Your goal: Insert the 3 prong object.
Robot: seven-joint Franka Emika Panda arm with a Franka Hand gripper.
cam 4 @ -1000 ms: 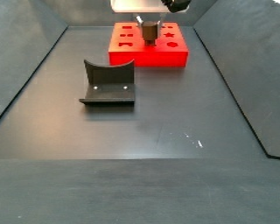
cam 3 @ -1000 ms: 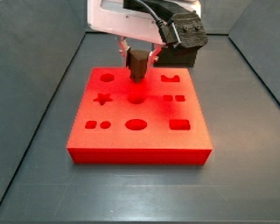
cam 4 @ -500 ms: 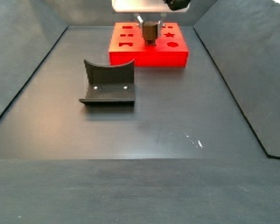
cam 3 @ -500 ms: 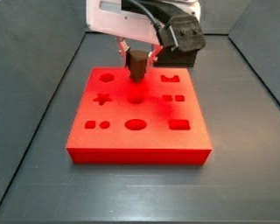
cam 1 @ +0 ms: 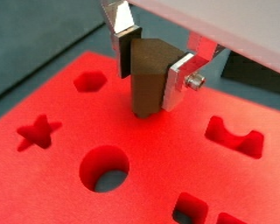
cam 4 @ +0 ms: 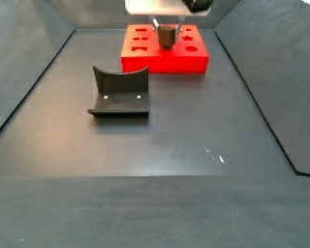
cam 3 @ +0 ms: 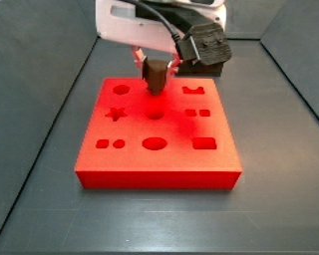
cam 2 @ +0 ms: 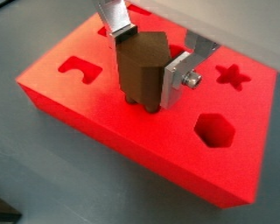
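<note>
Gripper [cam 1: 152, 63] over the far part of the red block [cam 3: 159, 149], fingers [cam 2: 178, 77] clamped on the brown peg [cam 1: 146, 74]. Peg held upright, its lower end at the block's top face, among the cut-outs; both wrist views show the tip touching or just entering the surface, cannot tell which. Hexagon hole [cam 2: 213, 130] and star hole [cam 1: 38, 133] sit near the peg. Dark curved holder [cam 4: 119, 93] stands on the floor, well apart from the block.

Brown 3 prong object [cam 1: 149, 74] between silver gripper [cam 1: 150, 63] plates above the block; bright red block [cam 3: 156, 149]; dark grey holder [cam 4: 120, 93]; grey floor [cam 4: 158, 145].
</note>
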